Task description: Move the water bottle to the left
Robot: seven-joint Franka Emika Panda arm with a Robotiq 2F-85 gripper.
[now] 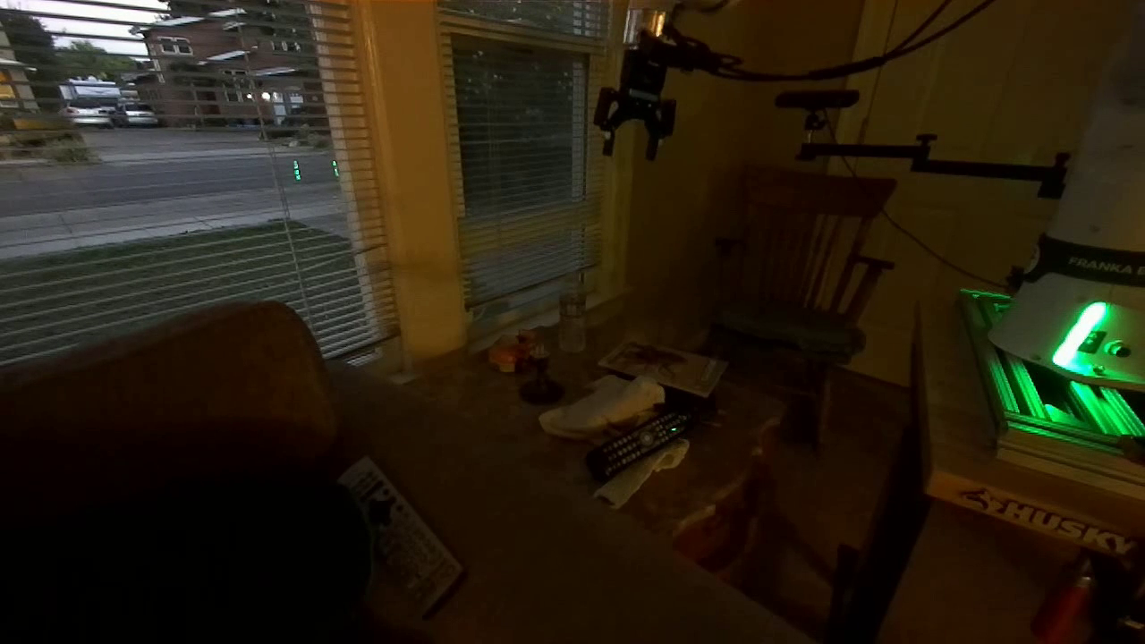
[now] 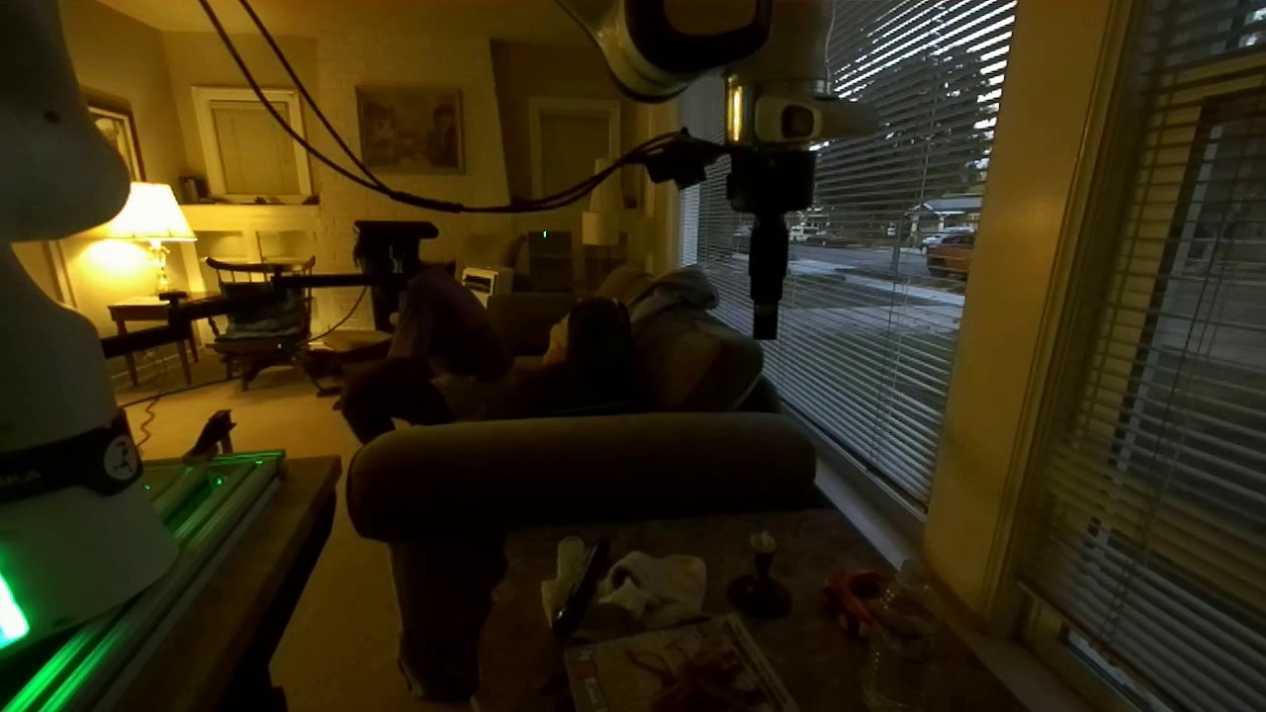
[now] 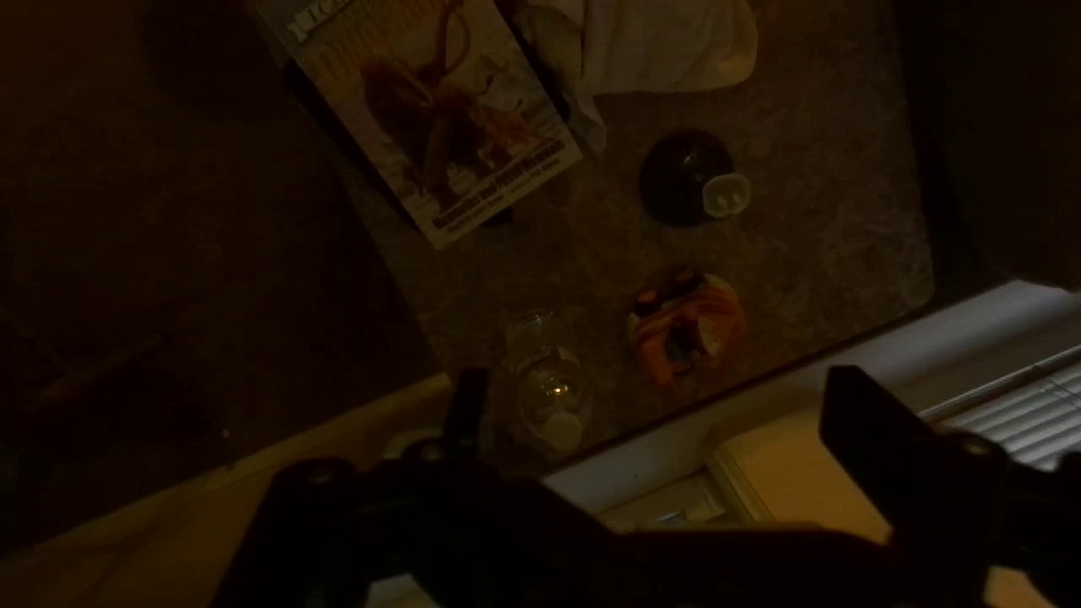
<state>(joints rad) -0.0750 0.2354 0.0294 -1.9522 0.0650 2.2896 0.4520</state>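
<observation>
A clear plastic water bottle stands upright on the small table near the window; it shows in both exterior views (image 1: 572, 324) (image 2: 900, 643). In the wrist view I look down on the bottle (image 3: 553, 393) and its pale cap, near the left finger. My gripper (image 1: 631, 150) hangs high above the table, pointing down, well apart from the bottle. It also shows edge-on in an exterior view (image 2: 765, 326). In the wrist view the fingers of the gripper (image 3: 659, 376) are wide apart with nothing held between them.
The table also bears an orange toy (image 3: 688, 329), a dark candlestick (image 3: 684, 177), a magazine (image 3: 448, 110), a white cloth (image 1: 604, 407) and a black remote (image 1: 640, 444). A sofa arm (image 2: 584, 465) borders the table. Window blinds (image 1: 523, 170) and a rocking chair (image 1: 796, 259) stand close by.
</observation>
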